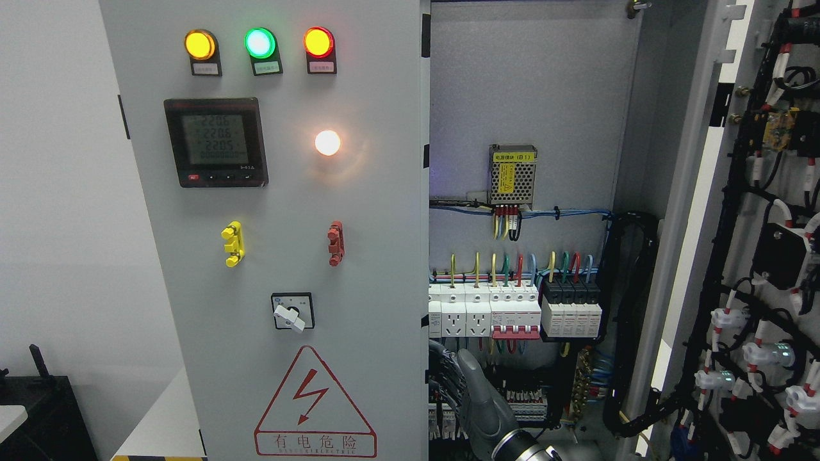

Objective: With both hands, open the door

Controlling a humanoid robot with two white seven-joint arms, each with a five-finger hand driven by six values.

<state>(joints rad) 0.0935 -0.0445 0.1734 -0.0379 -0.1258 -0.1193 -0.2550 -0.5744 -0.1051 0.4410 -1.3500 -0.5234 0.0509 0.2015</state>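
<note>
Door on the frame's right stood swung open, wiring exposed; my hand sat at bottom center, finger state impossible to tell.

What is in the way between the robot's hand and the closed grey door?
Nothing visible. The hand is low down at the free edge of the closed door, right beside it, with the wires inside the cabinet behind it. The other door already hangs open at the right.
</note>
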